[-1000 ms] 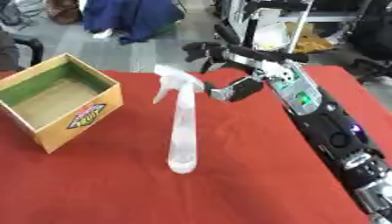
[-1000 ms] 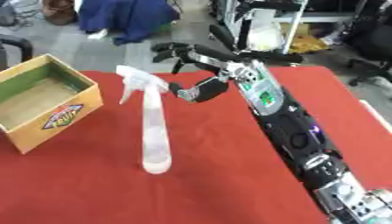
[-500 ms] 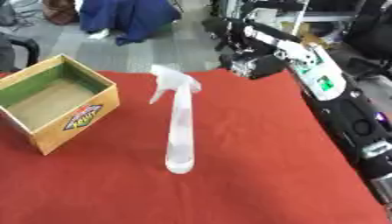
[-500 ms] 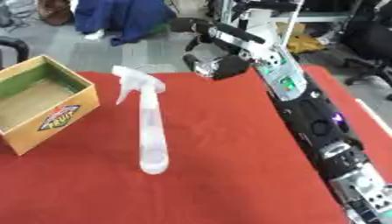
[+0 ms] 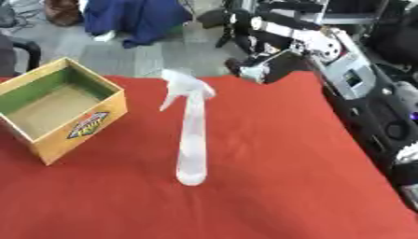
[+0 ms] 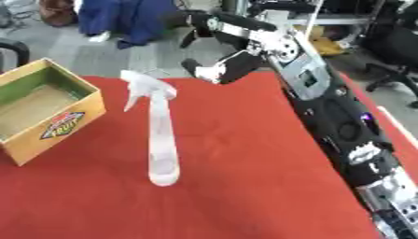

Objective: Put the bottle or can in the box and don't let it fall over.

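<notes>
A clear spray bottle [image 5: 192,135] with a white trigger head is on the red cloth, standing upright. An open yellow cardboard box [image 5: 86,125] with a green inside sits at the left, apart from the bottle. My right hand [image 5: 265,46] hovers over the table's far edge, up and to the right of the spray head, with its fingers spread and nothing in it. It does not touch the bottle. My left hand is in no view.
My black right arm [image 6: 335,121] runs along the table's right side. The red cloth [image 5: 269,186] covers the table to its far edge. Beyond that edge are grey floor, a blue garment [image 5: 135,18] and office chairs.
My right hand has risen and drawn back from the spray head toward the far edge, still open. The bottle and the box have stayed where they were.
</notes>
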{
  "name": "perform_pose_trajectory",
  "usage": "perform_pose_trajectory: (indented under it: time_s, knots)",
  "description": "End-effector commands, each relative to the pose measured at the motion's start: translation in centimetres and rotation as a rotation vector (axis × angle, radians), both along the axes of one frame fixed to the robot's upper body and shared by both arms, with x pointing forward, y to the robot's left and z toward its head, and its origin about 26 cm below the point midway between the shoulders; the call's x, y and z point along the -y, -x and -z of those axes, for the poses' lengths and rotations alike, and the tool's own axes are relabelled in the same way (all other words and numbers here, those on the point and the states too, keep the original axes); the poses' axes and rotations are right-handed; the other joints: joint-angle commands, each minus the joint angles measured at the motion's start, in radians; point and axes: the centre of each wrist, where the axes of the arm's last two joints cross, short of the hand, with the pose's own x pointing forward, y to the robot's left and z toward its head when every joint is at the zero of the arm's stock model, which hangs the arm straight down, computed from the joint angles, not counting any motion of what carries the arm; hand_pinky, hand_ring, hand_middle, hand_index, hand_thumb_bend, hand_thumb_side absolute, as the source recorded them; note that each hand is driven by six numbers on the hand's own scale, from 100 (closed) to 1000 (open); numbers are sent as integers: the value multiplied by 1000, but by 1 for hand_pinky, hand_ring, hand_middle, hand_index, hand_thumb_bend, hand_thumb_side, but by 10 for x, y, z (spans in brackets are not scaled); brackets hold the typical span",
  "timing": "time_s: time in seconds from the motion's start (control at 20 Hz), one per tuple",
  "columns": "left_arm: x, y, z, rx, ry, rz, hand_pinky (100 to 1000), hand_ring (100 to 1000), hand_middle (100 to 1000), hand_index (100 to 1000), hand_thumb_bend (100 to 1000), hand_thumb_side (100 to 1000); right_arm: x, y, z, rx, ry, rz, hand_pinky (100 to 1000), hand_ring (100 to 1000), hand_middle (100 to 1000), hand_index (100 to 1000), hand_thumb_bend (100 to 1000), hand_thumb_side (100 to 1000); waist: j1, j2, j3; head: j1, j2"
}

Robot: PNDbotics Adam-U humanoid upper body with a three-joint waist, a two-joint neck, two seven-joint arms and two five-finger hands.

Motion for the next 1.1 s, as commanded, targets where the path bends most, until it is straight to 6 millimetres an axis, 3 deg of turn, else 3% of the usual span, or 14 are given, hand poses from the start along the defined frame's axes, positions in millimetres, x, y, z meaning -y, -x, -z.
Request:
perform_pose_trajectory:
  time_s: [0.05,0.35,0.55,0.7,0.95,1.1]
  knots:
    - [-3,0,-7,20,-16,2,753,858,622,723,100,898,-12,3,-11,72,122,-71,788,1000,1000,999,100,437,5,-19,2,-8,-12]
    - [-3,0,-7,21,-15,6,753,858,622,724,100,897,-26,-4,4,56,198,-79,774,1000,1000,996,100,550,4,-19,6,-13,-12]
    - [-3,-1,-8,22,-15,5,753,858,622,724,100,897,-29,-8,13,47,244,-69,764,1000,1000,992,100,560,4,-19,6,-13,-13]
    - [-3,-1,-8,22,-15,5,753,858,622,723,100,897,-29,-10,18,49,282,-54,748,1000,1000,976,100,512,4,-18,7,-14,-14]
    - [-3,-1,-8,23,-15,4,753,858,622,723,100,897,-30,-12,23,69,327,-33,683,1000,1000,914,100,265,3,-17,7,-14,-13]
    - [-3,-1,-8,23,-15,4,753,858,621,723,100,896,-30,-13,26,74,337,-28,641,965,970,865,100,241,3,-18,7,-15,-13]
